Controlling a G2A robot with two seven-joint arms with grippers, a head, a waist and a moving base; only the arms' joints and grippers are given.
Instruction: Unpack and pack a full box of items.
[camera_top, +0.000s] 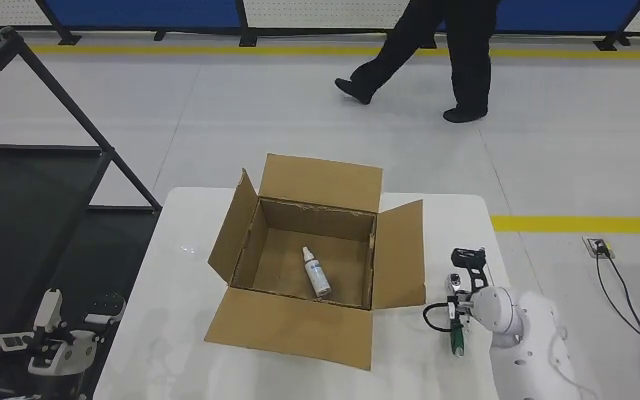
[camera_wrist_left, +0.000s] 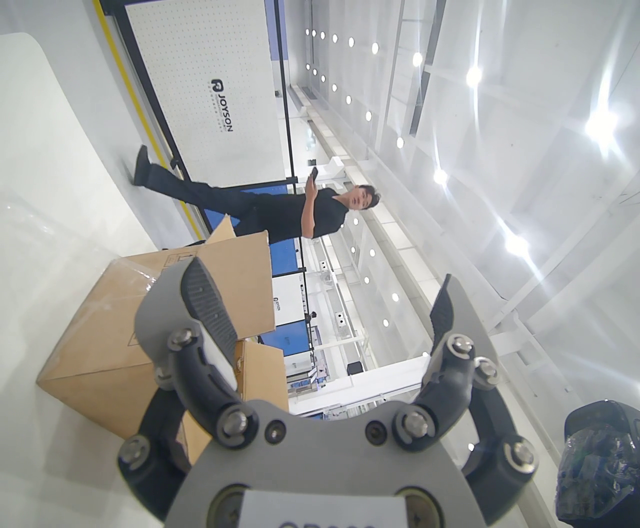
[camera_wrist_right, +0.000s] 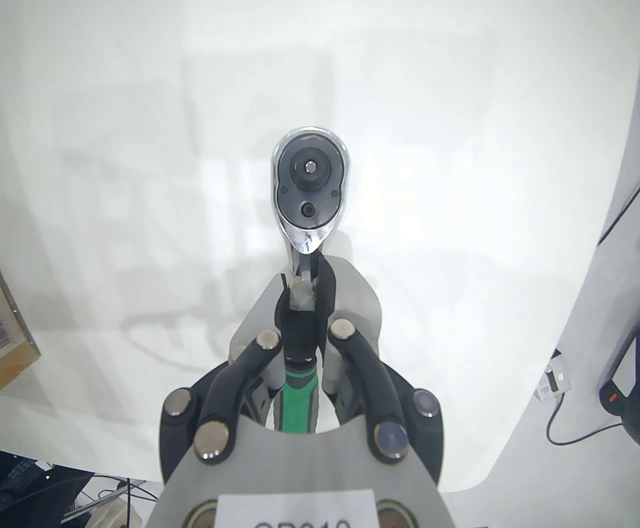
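An open cardboard box (camera_top: 300, 250) stands in the middle of the white table (camera_top: 180, 300), all its flaps folded out. A small white spray bottle (camera_top: 316, 272) lies on the box floor. To the right of the box, my right gripper (camera_wrist_right: 302, 295) is shut on a ratchet wrench (camera_wrist_right: 310, 190), holding it by the neck between the chrome head and the green handle (camera_wrist_right: 298, 400). In the top view this right gripper (camera_top: 456, 300) is over the table's right part. My left gripper (camera_wrist_left: 325, 305) is open with nothing in it, raised beside the table's left edge (camera_top: 72, 312), and the box (camera_wrist_left: 150, 310) lies ahead of it.
A black frame and dark mat (camera_top: 50, 210) stand left of the table. The table's right edge (camera_wrist_right: 575, 300) is close to the right gripper, with cables on the floor (camera_top: 615, 280) beyond it. Bare table top lies around the box.
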